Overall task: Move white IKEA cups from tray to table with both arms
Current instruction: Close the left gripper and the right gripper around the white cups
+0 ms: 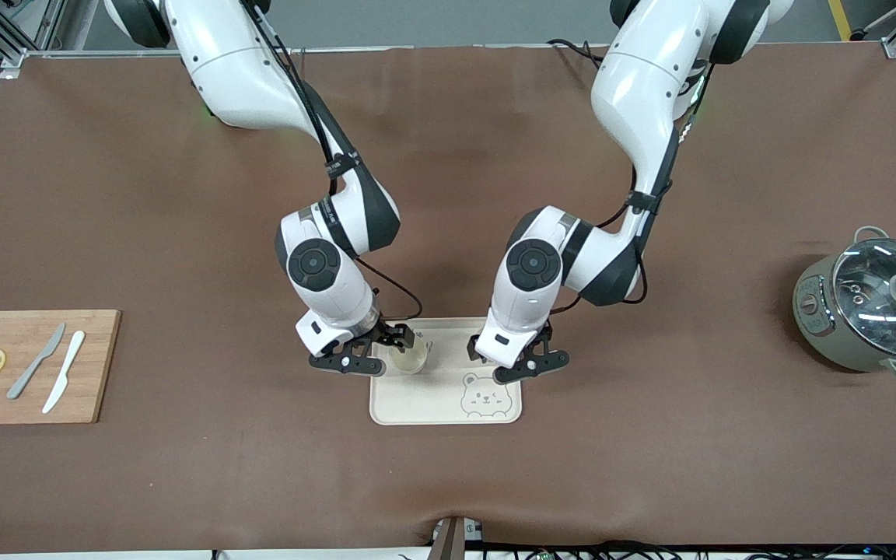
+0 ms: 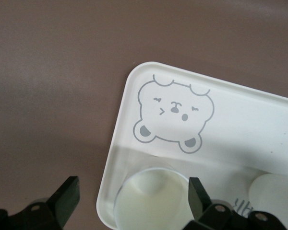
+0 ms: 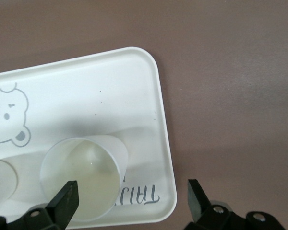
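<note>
While both cups stand upright on the tray (image 1: 417, 408), along its edge nearest the robot bases, neither is gripped yet. One cup (image 1: 407, 358) sits toward the right arm's end of the tray; the right gripper (image 1: 374, 351) is low over that corner, fingers spread wide. In the right wrist view this cup (image 3: 81, 179) lies off-centre: one finger (image 3: 65, 201) overlaps its rim, the other finger stands out past the tray's rim over the table (image 1: 650, 467). Judgement: a sideways shift toward the cup is needed before closing. The second cup (image 2: 151, 199) is hidden under the left arm in the front view; the left wrist view shows it just inside one spread finger (image 2: 197, 196), the other finger outside the tray rim, so it sits nearly between the jaws. The left gripper (image 1: 522, 362) hovers low over the tray's other end. Each cup's axis is vertical; each arm is nearest its own cup. Both forearms slope down steeply, wrists bent, fingers pointing down. Well apart: a cutting board (image 1: 28, 365), a pot (image 1: 872, 311).
</note>
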Available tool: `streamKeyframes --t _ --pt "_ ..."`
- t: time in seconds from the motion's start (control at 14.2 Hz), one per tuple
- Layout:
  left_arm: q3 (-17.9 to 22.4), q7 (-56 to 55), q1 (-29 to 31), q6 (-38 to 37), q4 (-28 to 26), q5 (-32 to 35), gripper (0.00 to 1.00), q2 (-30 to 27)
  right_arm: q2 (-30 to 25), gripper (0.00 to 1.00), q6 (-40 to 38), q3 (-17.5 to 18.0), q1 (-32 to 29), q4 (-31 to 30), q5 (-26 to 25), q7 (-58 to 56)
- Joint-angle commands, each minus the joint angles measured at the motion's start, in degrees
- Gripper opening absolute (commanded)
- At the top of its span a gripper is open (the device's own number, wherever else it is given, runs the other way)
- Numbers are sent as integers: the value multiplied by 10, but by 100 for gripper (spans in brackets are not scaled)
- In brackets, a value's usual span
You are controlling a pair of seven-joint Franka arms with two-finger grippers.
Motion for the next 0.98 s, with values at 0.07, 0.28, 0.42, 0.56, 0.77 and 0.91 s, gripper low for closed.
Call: streamKeyframes --t 0.07,0.28,0.42,0.56,0.77,0.91 --pt "1 -14 -7 -12 -13 10 100 -9 26 100 16 -6 4 14 14 2" --pt "0 -14 -11 -12 -21 11 100 -8 40 100 31 -6 6 14 15 5" --pt "1 -13 -11 -12 -29 12 100 -9 45 100 32 -6 7 14 14 13" --pt "1 -7 -9 -12 -36 12 100 -11 45 100 35 -6 9 14 14 13" --pt "1 -4 -7 -12 -39 12 100 -9 45 100 36 -6 9 14 14 13" --pt "0 -3 -7 -7 -39 12 100 -3 45 100 36 -6 11 14 14 12"
